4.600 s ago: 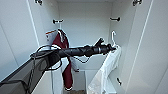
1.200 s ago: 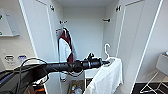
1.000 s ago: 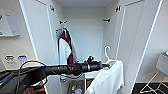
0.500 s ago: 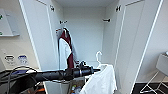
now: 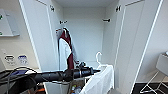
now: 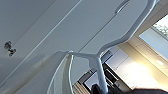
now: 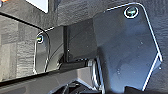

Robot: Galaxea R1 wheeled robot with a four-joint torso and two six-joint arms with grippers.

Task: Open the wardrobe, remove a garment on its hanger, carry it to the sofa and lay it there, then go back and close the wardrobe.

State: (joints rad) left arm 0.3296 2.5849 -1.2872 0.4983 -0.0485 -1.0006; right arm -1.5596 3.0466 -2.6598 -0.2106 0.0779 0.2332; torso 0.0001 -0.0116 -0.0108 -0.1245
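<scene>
Both doors of the wardrobe (image 5: 37, 35) stand wide open, and the left gripper (image 5: 98, 71) reaches in front of it at the end of its dark arm, closed on the white hanger (image 5: 99, 60), whose hook rises just above the fingers. The garment (image 5: 100, 81) hangs from that hanger directly below and beside the gripper, outside the wardrobe, while a maroon jacket (image 5: 67, 50) hangs on the rail inside, behind the gripper and toward the arm's side. For the right gripper I cannot tell the state.
</scene>
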